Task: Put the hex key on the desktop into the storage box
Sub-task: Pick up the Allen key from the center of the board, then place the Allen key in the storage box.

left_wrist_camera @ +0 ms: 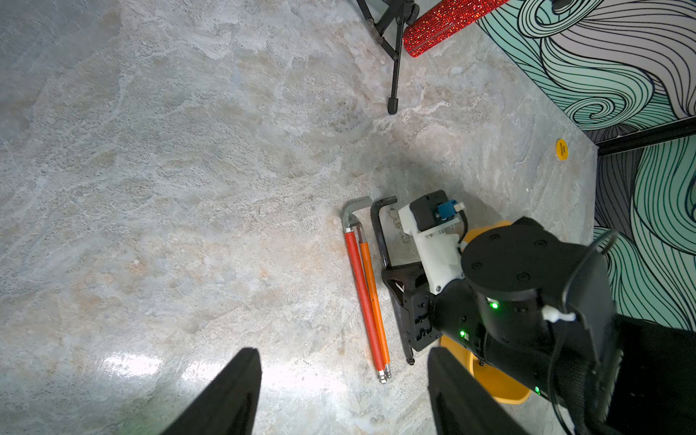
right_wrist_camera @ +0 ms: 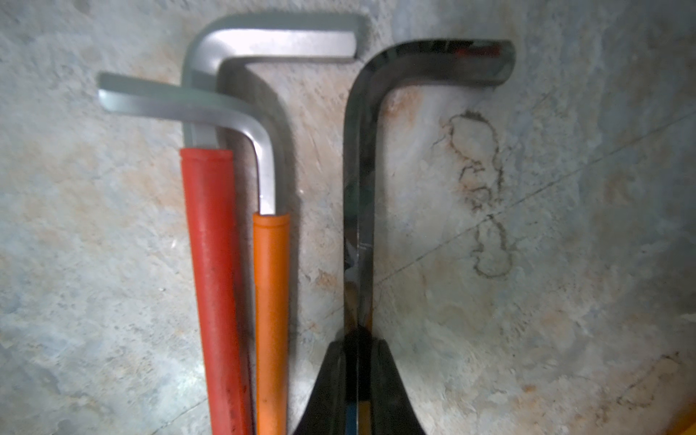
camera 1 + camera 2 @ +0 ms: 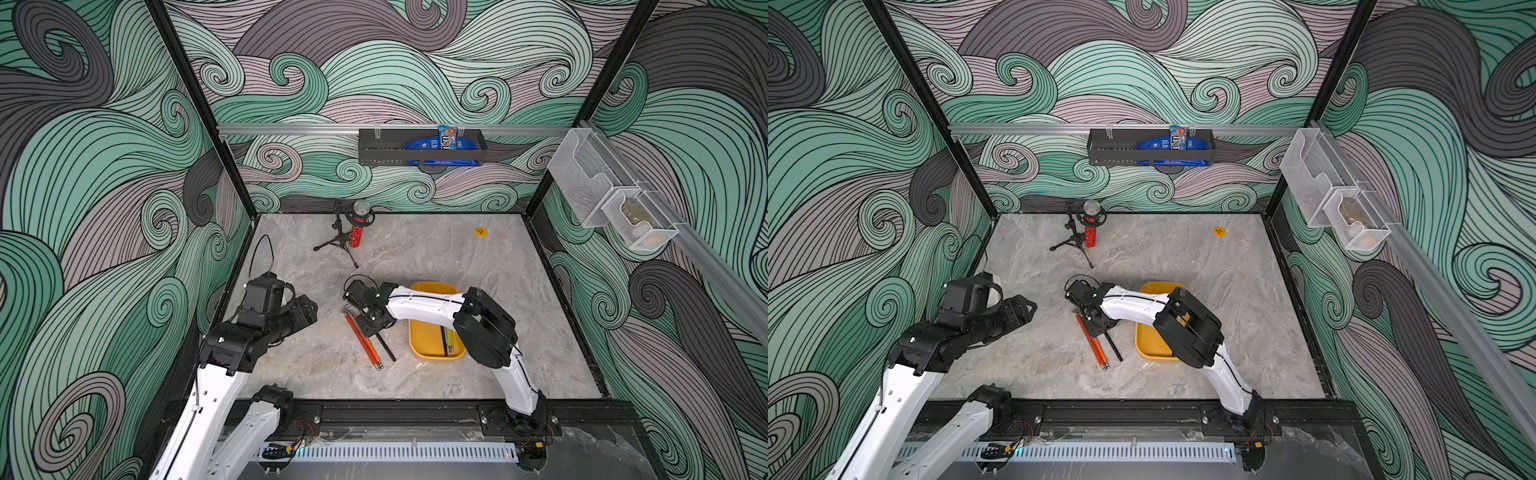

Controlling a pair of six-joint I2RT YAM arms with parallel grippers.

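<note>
Shaft direction matters: in a top view the black hex key (image 3: 385, 348) lies on the desk (image 3: 415, 257) under the right gripper (image 3: 371, 328), its long axis running back toward the robot. The storage box (image 3: 436, 356) sits just to that gripper's right.

Left wrist view: the left gripper (image 1: 342, 354) is spread, empty and farther off.

Right wrist view: the right gripper pinches the black shaft, with the red-sleeved key (image 2: 211, 263) and orange-sleeved key (image 2: 271, 301) beside it. No writing is readable.

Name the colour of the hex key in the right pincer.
The hex key is glossy black; see the right wrist view.
</note>
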